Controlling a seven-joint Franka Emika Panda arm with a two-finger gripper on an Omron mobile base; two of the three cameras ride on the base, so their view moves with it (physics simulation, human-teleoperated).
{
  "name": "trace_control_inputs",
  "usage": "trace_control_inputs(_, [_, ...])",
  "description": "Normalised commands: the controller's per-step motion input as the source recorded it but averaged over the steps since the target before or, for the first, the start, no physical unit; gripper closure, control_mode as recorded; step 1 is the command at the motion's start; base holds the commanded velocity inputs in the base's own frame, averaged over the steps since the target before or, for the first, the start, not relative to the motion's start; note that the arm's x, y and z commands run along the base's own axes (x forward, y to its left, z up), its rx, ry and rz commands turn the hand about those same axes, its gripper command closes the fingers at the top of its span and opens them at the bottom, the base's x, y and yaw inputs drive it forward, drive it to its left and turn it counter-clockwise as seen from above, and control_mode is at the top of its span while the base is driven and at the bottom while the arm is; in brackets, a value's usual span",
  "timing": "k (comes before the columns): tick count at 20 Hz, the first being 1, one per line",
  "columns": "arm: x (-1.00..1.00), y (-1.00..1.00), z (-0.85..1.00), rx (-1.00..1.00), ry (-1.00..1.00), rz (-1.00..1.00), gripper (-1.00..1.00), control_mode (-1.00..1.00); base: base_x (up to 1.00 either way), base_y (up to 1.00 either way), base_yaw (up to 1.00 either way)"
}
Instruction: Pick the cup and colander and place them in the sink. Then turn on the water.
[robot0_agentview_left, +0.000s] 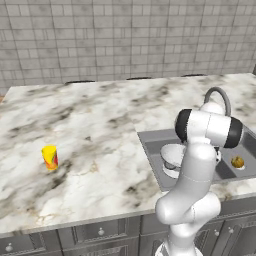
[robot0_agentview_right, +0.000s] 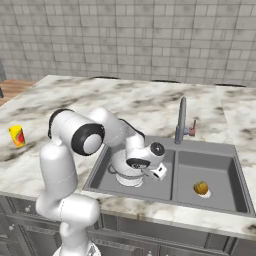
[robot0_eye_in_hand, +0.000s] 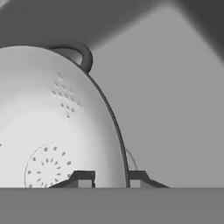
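Note:
The white colander (robot0_eye_in_hand: 52, 122) sits upright in the left basin of the grey sink (robot0_agentview_right: 220, 150), also seen past the arm (robot0_agentview_left: 171, 156) and under the hand (robot0_agentview_right: 127, 180). My gripper (robot0_eye_in_hand: 110, 179) reaches down into that basin, its two fingertips straddling the colander's rim on its right side, narrowly shut on it. The small yellow cup (robot0_agentview_left: 50, 157) with a red-orange patch stands upright on the marble counter far to the left (robot0_agentview_right: 17, 135), well away from the arm. No water runs from the arched grey faucet (robot0_agentview_right: 181, 120).
A yellowish-brown ball (robot0_agentview_right: 201, 188) lies in the right basin (robot0_agentview_left: 238, 162). The faucet (robot0_agentview_left: 220, 95) rises at the sink's back edge. A tiled wall closes off the back of the counter.

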Motion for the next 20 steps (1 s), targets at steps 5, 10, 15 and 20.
trace_control_inputs(5, [0.0, 0.0, -0.18, -0.05, -0.08, 0.0, 1.0, -1.0, 0.0, 0.0, 0.0])
trace_control_inputs(10, [0.0, 0.06, 0.0, -0.04, -0.04, 0.0, 1.0, -1.0, 0.0, 0.0, 0.0])
trace_control_inputs(15, [0.0, 0.14, 0.0, -0.17, -0.01, 0.0, 1.0, -1.0, 0.0, 0.0, 0.0])
trace_control_inputs(20, [0.0, 0.0, 0.0, -0.03, 0.0, 0.0, 1.0, -1.0, 0.0, 0.0, 0.0])
